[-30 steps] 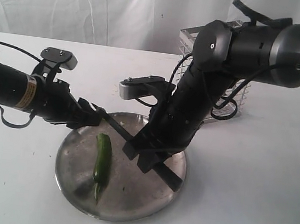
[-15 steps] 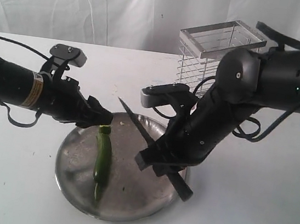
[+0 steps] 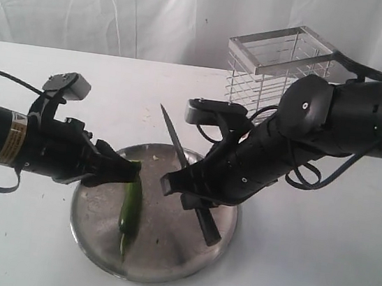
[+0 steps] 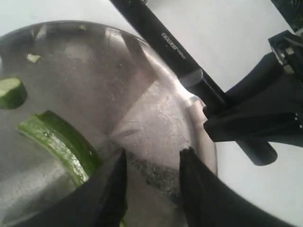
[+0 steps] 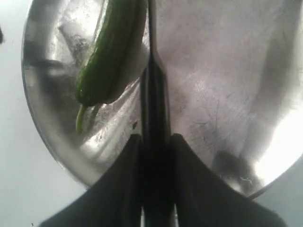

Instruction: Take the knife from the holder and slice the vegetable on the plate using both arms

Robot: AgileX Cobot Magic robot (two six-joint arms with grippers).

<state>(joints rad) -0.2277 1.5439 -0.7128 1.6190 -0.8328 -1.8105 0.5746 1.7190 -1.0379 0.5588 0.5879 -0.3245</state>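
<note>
Raised a little since a moment ago, the left claw (image 3: pixel 129 171) sits at the cut end of the green chili (image 3: pixel 129 209) on the steel plate (image 3: pixel 183 258), fingers (image 4: pixel 111 189) apart, gripping nothing; the right claw (image 3: pixel 193 194), clamped on the knife (image 3: pixel 175 143) handle, has tipped the blade up. Unpinned, the chili could roll on slick metal, or the blade could strike the left fingers. Only the left wrist view shows a cut slice (image 4: pixel 10 92); only the exterior shows the wire holder (image 3: pixel 275 66).
</note>
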